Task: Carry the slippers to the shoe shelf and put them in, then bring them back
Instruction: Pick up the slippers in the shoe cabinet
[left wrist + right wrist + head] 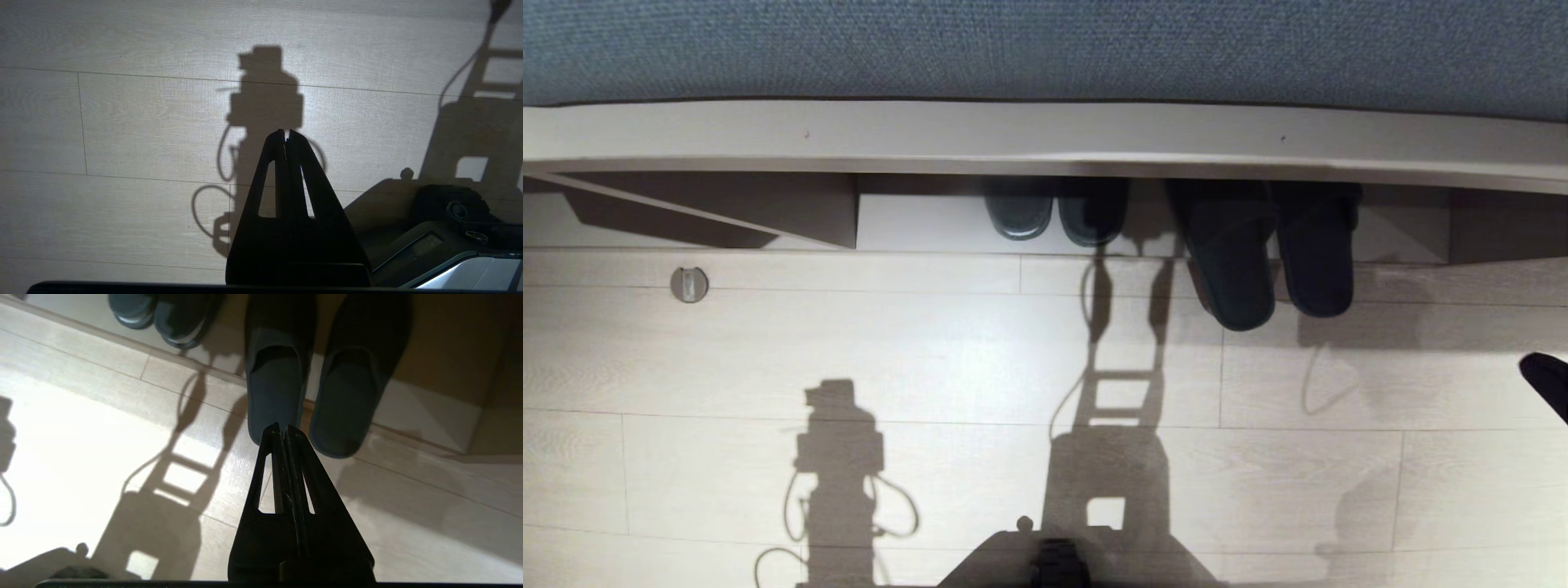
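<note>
Slippers point(1270, 253): matte black open-back pair, wide toe bands, grey-blue footbeds, upper right of centre in the head view. Side by side, soles down, toes tucked under the shelf edge, heels sticking out onto the pale floor. Shoe shelf point(1045, 135): low beige laminate cubby across the top of the frame, upright divider at left.

**Hard light from behind, long shadows on a pale floor**

The floor point(931, 351) is lit strongly from behind the robot, and sharp shadows of its frame and cables are thrown forward across the boards. A glare patch is seen on the floor in the right wrist view. The shelf point(915, 220) recess is left dim, so the slippers point(1270, 253) are rendered nearly black. The shelf's front edge is bowed by lens distortion. Both wrist views are dominated by silhouetted fingers point(271, 457).
</note>
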